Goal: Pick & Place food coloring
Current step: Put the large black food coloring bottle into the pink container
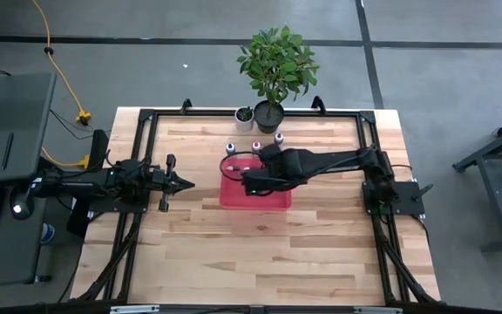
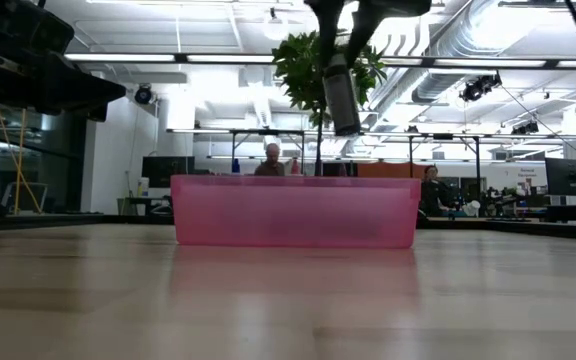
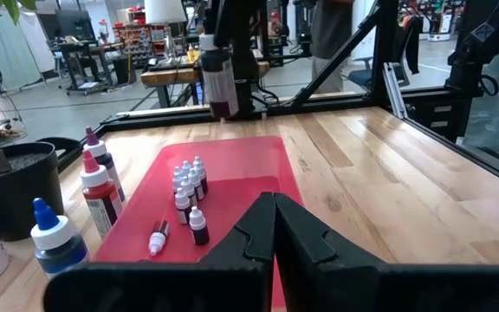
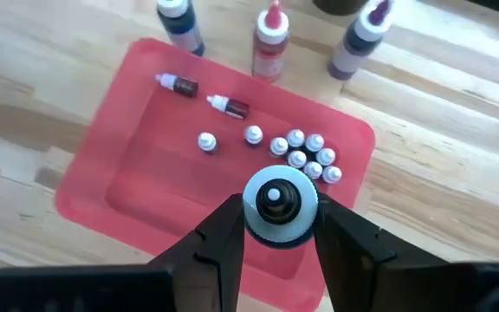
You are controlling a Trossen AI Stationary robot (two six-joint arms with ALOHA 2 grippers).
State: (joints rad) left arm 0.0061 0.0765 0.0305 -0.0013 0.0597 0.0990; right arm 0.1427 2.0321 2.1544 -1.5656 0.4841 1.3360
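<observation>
Wooden desk (image 1: 234, 253) under us — right gripper (image 4: 274, 227) jaws clamp food coloring bottle (image 4: 275, 208) above red tray (image 4: 111, 186); left gripper (image 1: 186, 184) jaws closed, empty.

Both arms were matte black, built of rounded segments on square black bases, with thin dark cables. The left gripper (image 1: 184, 183) tapered to a point; the right gripper (image 4: 274, 227) carried broad, angular black fingers (image 4: 217, 238).

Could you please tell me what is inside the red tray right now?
The red tray holds small food coloring bottles, most upright, two lying flat. The held bottle hides a patch below.
</observation>
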